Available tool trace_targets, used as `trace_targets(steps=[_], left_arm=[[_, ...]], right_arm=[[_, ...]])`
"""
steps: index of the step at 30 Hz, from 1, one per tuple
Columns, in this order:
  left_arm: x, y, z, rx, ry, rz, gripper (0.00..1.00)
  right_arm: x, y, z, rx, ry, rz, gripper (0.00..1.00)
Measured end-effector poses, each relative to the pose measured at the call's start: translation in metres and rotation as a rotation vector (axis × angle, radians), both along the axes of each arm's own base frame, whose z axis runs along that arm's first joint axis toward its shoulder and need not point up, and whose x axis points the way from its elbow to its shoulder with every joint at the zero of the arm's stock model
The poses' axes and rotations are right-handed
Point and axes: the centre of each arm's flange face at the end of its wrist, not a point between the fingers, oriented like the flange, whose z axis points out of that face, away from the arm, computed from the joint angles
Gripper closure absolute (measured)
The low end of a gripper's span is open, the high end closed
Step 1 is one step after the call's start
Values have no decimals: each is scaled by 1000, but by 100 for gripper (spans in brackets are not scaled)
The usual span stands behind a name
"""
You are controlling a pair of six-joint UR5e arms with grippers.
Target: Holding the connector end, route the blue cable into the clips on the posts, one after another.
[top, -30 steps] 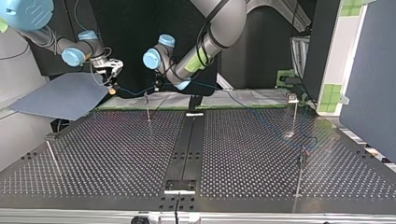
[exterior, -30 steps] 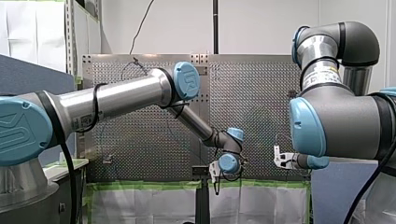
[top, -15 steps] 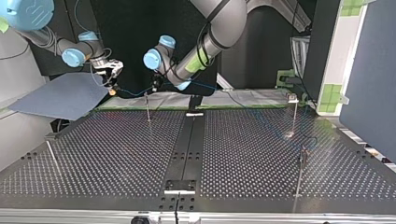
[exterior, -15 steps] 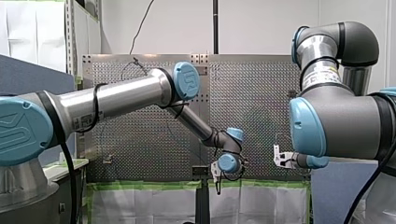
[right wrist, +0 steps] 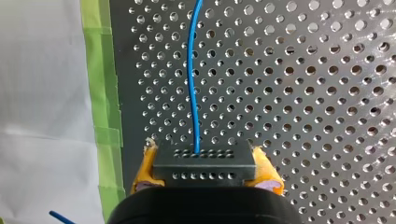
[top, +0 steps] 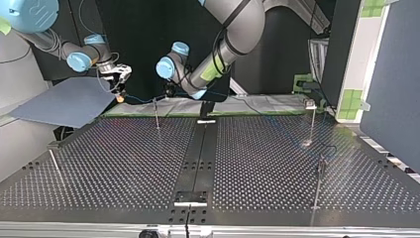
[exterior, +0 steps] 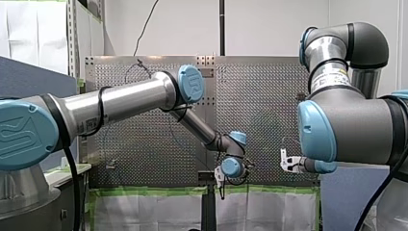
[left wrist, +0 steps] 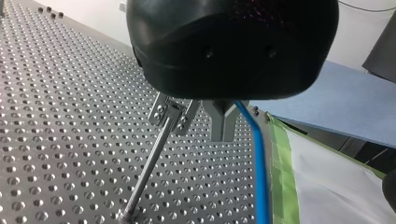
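Perforated table point(top: 124, 158), blue cable point(right wrist: 192, 70) running above its green-taped edge.
My right gripper point(right wrist: 205, 179) clamps the connector point(right wrist: 204, 161); my left gripper point(left wrist: 223, 128) hangs beside a post point(left wrist: 149, 163), its grip unclear.

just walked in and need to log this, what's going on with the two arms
My right gripper holds the black connector between its yellow pads, and the blue cable runs out from it. My left gripper is beside the clip on a post. The cable passes alongside, not in that clip.
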Motion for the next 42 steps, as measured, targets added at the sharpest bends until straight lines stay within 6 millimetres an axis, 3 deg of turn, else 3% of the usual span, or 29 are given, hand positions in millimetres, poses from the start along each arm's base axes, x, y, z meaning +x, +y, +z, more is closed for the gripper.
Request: trace_targets(steps=[9, 22, 34, 42], left_arm=[[15, 8, -1, -45, 17, -16, 100], [40, 17, 5, -102, 8, -11, 100], [54, 4, 23, -188, -3, -25, 100], [61, 7, 0, -225, 28, -23, 100]], right_arm=[[1, -11, 6, -22, -1, 2, 100], [6, -13, 8, -26, -10, 9, 100], [10, -12, 8, -21, -23, 16, 100], [14, -10, 8, -15, -38, 32, 100]])
